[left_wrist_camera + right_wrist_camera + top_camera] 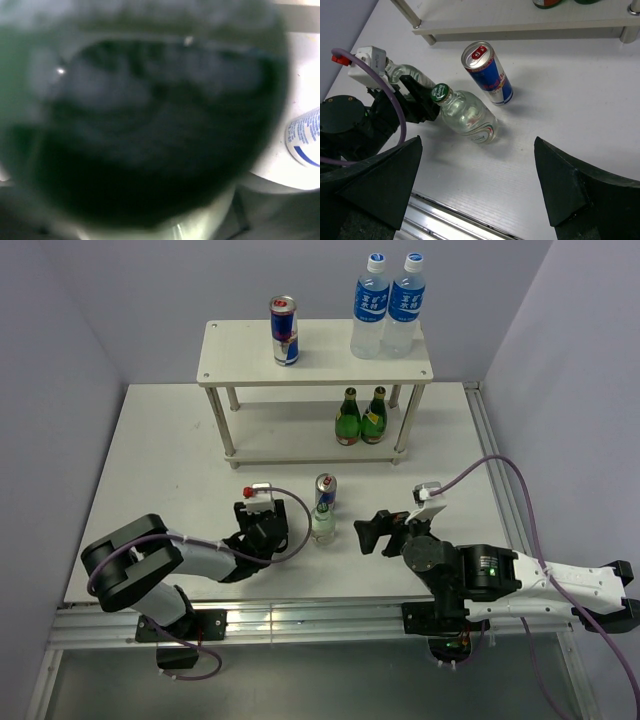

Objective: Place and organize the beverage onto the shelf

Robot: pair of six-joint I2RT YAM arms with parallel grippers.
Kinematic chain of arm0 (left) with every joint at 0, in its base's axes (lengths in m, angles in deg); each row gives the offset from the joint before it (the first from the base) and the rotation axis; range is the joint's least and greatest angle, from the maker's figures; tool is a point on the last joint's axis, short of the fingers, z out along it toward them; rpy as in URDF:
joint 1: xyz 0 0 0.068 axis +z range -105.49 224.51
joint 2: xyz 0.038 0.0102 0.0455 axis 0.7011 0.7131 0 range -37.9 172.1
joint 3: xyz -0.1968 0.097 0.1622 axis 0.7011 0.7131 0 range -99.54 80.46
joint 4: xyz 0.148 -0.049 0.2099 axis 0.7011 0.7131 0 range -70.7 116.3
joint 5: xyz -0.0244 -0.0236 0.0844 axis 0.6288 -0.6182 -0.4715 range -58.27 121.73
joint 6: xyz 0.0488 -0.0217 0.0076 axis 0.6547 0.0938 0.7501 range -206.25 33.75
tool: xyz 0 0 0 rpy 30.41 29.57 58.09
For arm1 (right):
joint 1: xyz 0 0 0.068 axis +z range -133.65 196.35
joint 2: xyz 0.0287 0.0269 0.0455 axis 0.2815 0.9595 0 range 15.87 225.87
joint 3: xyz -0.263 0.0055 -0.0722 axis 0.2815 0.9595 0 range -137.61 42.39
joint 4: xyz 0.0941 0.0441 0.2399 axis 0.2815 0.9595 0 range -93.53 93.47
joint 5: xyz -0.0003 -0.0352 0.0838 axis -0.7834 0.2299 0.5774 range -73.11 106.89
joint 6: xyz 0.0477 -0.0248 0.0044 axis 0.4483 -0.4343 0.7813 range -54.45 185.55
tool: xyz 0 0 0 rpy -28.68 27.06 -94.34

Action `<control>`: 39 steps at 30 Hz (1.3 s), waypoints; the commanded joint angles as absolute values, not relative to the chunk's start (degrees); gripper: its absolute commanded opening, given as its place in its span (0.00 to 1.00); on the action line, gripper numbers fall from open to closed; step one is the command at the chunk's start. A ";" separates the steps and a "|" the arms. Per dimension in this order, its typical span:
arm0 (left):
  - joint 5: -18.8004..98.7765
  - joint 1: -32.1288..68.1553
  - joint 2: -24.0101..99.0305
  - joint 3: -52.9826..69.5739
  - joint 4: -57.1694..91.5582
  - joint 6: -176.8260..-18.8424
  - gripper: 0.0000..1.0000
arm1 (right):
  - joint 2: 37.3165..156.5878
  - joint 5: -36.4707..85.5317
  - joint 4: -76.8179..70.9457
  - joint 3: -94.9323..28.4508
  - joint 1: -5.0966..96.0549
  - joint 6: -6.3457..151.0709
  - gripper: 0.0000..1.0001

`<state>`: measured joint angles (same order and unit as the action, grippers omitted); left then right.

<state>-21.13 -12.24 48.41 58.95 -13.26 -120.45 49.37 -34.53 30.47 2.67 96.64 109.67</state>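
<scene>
Left claw [278, 524] sat low on the bench [160, 470], with the clear green-capped bottle [322, 524] close by at its 3 o'clock in the top view. Couldn't tell if its jaws were open or pinching. Its own camera was just a dark blur, and the right wrist view showed its fingers [417, 102] right next to the cap, touching or not, no idea. Bottle stood upright, long axis vertical, with a slim can [325, 491] just beside it at 12 o'clock. Right claw [372, 533] was wide open and holding nothing, bottle at its 9 o'clock, a bit further off. So I'd say left was the nearer arm, its fingers around another clear bottle. Shelf [240, 345] was off at 12 o'clock, beyond the can.
</scene>
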 commanded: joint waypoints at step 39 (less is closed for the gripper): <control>-5.28 11.55 63.26 19.65 -13.49 -101.02 0.00 | 42.15 -39.62 32.86 6.88 97.04 111.08 1.00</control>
